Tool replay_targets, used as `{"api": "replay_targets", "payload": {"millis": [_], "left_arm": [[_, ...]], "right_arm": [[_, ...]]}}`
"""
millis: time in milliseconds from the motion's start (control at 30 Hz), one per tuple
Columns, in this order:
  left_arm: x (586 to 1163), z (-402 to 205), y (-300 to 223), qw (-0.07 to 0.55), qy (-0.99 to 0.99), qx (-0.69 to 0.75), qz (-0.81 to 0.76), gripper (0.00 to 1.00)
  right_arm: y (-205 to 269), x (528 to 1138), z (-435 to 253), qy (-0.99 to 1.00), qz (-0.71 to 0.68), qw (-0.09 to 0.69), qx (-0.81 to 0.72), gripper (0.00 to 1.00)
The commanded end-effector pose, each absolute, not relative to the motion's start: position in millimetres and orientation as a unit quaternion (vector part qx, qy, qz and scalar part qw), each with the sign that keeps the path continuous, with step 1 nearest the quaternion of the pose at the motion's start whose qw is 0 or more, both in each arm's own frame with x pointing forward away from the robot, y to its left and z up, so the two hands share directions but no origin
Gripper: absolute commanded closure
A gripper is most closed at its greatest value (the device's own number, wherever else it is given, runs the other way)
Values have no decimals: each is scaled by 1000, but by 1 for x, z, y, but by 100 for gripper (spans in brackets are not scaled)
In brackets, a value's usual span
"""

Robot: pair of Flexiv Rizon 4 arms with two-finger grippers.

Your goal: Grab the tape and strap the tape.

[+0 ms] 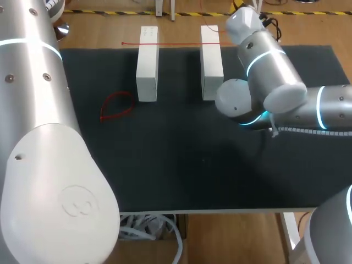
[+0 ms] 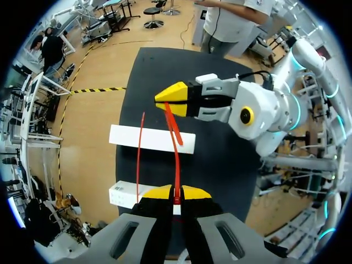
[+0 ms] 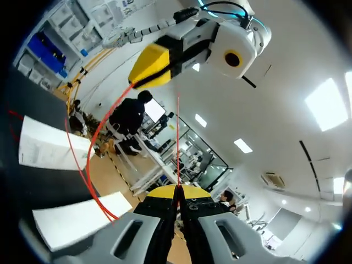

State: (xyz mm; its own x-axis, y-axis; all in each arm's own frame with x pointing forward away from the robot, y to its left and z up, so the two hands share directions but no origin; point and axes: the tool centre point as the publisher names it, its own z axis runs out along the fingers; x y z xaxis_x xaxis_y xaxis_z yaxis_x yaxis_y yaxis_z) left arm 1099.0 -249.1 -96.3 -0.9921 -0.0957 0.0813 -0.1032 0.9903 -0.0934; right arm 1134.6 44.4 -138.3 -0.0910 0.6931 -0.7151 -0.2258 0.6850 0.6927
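We hold the thin red plastic strap [image 2: 176, 165] in both claws. Our left claw [image 2: 176, 192] is clenched on it, the strap pinched between the yellow tips, and our right claw [image 3: 177, 191] is clenched on it in the same way. From the left wrist, the right claw sits straight ahead with its tips pointing left across our view. The strap runs nearly straight from the right claw's tips to a free end short of the left claw. The strap therefore does not lie along the line joining the two claws, but is up off the dark-covered desk [image 1: 192, 165]. Neither arm is nearer, since each already has hold of it.

A second run of red bows out to one side of that line and passes over the two white rectangular blocks [image 1: 147, 66]. In the right wrist view it curves from near the left claw's tips and down past the blocks. We judge this to be the rest of the same strap forming a loop, though we cannot tell where it joins. In the head view a straight red line crosses the far ends of the blocks, and neither claw shows there.

A separate red loop [image 1: 116, 107] lies flat on the desk near the block on our left side, well apart from both claws.

As we judge it, the coming move is a pull along the claw-to-claw line, though the left claw points down and the right claw points sideways.
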Motion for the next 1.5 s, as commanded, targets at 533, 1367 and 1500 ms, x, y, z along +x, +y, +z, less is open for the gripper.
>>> {"api": "replay_targets", "payload": {"millis": [533, 1367, 1500], "left_arm": [[1101, -94, -251, 41, -997, 50, 45, 100], [1101, -94, -251, 41, -997, 50, 45, 100], [1101, -94, -251, 41, -997, 50, 45, 100]], "right_arm": [[40, 1128, -122, 693, 170, 683, 157, 100], [52, 1124, -106, 683, 139, 712, 80, 100], [55, 1124, -105, 681, 140, 714, 83, 100]]}}
